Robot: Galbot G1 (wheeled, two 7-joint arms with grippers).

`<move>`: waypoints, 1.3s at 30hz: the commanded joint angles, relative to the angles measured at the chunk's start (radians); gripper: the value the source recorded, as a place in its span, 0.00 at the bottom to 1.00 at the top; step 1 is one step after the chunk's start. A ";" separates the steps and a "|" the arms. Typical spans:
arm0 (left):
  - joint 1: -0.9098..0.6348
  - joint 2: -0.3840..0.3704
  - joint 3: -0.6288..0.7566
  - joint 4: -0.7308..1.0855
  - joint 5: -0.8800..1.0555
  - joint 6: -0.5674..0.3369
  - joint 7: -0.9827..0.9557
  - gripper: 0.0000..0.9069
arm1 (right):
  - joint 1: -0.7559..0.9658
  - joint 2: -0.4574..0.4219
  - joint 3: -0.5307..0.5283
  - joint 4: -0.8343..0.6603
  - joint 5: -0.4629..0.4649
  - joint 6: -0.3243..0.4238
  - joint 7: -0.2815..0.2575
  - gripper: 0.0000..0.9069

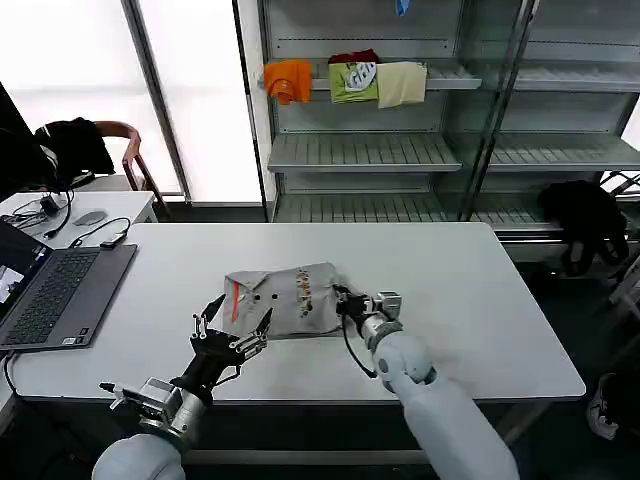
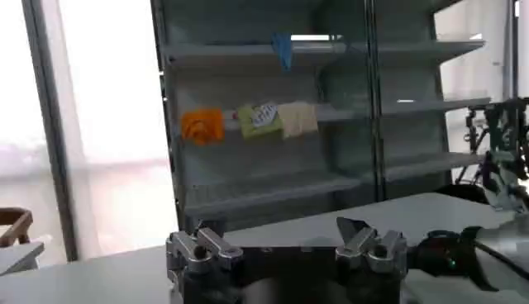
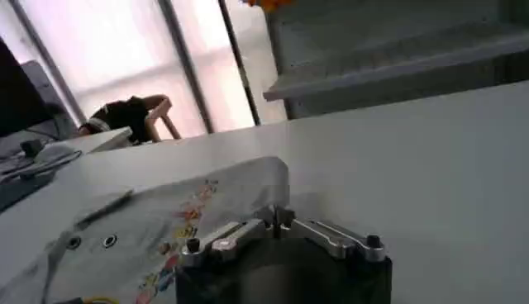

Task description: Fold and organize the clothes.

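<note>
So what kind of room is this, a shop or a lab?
Probably a lab or test room set up like a shop. Metal shelves hold a few folded garments, a laptop with cables sits on the white table, and a grey shirt lies there for folding.

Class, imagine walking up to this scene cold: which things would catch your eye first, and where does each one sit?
First, the folded grey shirt at the middle of the white table, its orange-trimmed collar and colourful print facing up. The left gripper, open, sits at its near left edge, and the right gripper, shut, at its right edge. Behind, orange, green and cream garments brighten a grey shelf.
</note>
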 commanded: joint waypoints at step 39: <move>0.193 0.079 -0.154 0.109 -0.070 -0.340 -0.132 1.00 | -1.112 -0.326 0.734 0.621 -0.260 0.661 0.073 1.00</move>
